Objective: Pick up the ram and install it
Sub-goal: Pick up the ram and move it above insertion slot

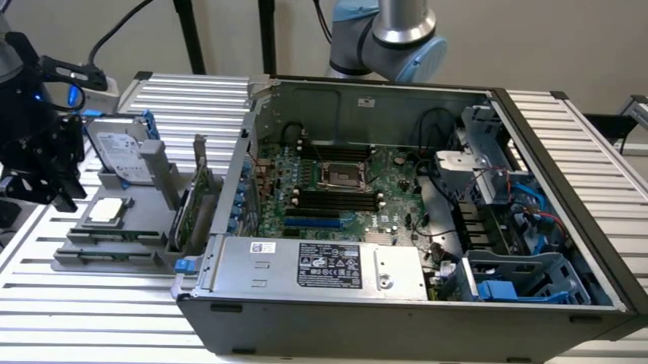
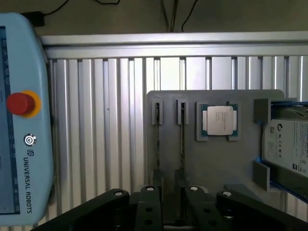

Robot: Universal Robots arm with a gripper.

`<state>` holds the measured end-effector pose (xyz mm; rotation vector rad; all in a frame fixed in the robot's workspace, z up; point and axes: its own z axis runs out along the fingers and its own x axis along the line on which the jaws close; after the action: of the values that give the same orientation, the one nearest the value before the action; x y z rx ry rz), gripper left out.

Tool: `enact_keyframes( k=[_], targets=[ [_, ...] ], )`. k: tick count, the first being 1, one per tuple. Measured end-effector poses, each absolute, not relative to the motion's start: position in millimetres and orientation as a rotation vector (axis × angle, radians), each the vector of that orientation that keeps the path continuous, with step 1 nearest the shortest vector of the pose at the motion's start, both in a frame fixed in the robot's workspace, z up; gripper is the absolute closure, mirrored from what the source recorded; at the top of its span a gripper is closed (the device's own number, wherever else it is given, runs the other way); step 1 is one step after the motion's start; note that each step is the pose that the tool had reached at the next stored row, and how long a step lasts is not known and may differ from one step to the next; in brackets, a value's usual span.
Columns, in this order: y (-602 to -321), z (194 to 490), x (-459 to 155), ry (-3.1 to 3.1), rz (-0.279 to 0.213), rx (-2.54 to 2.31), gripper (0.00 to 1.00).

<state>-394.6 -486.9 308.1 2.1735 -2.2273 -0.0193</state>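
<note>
**Colleague:** Where is your tool right now?

**Me:** My tool (image 1: 45,178) hangs at the far left edge of the exterior view, over one end of the grey parts holder (image 2: 211,163) on the slatted worktop (image 2: 96,125). Its jaws stand apart with bare holder showing in the gap, and I see nothing clamped.

**Colleague:** And the ram?

**Me:** The ram (image 2: 182,144) stands on edge in a holder slot, so I see it as a thin dark strip. That slot is just beside the processor chip (image 2: 218,119), and the hard drive (image 2: 288,144) lies beyond the chip. The other slot carries a stick too.

**Colleague:** Which way does it run?

**Me:** Its long axis follows the slot. One end is level with the processor chip, and the other points toward my jaws, in line with their gap. In the exterior view I judge that it runs left to right across the frame, roughly parallel to the black memory slots (image 1: 335,201) at the centre of the motherboard (image 1: 354,171).

**Colleague:** What worries you?

**Me:** Closing off-centre. One side of the tool would touch first and tip the stick, so it could bind in the slot. A grip too near one end could let it swing. Inside the computer case (image 1: 405,303), a skewed stick could miss its slot. The teach pendant (image 2: 19,120) also lies near the holder, so a wide sweep might clip it.
</note>
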Motion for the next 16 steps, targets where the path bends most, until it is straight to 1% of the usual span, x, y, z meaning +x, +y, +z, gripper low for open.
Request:
enact_keyframes(
  k=[1,2,6,16],
  targets=[
    [-488.0,307.4,-394.6,-2.229,-0.023,2.175,0.7],
    [-488.9,306.5,-394.6,-2.231,-0.027,2.177,0.64],
    [-492.1,300.2,-394.6,-2.237,-0.035,2.183,0.64],
    [-493.9,282.1,-394.6,-2.232,-0.035,2.192,0.64]
  ],
)
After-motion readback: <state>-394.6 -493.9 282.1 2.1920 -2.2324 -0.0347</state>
